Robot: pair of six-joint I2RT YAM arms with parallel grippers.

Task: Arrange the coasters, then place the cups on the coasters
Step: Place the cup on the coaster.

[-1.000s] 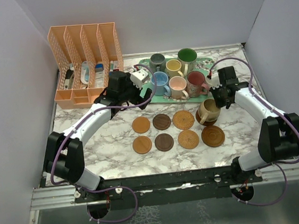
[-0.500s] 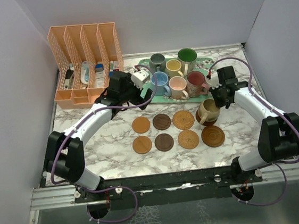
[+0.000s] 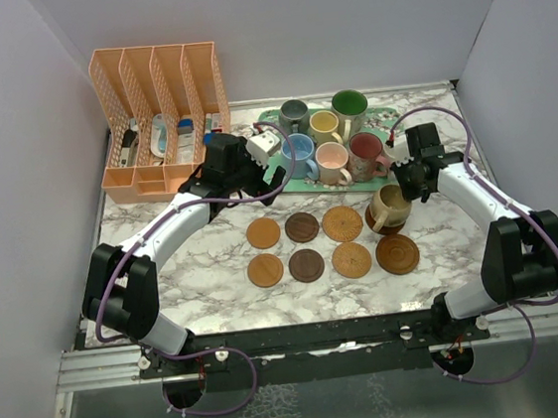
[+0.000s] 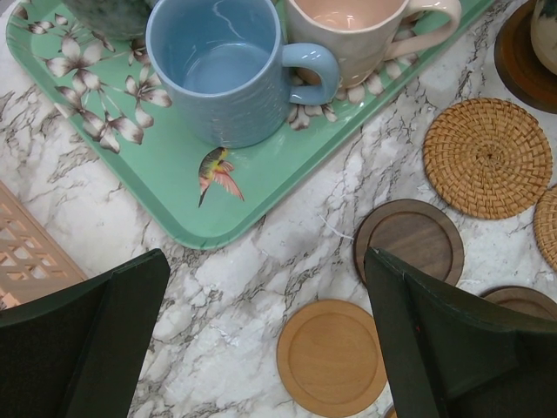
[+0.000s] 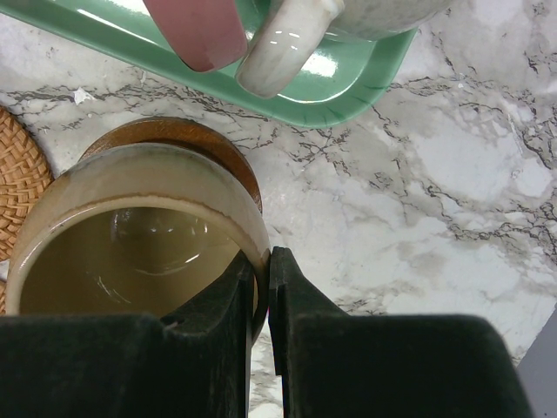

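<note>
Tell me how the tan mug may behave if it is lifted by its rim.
The tan mug looks glazed, so it may slip. Held at one wall only, it probably hangs tilted. Likely ceramic, it could chip if dropped.

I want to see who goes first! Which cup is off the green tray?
The tan cup, tilted over a dark brown coaster with the right gripper pinching its rim. The other cups in view all stand on the tray.
</note>
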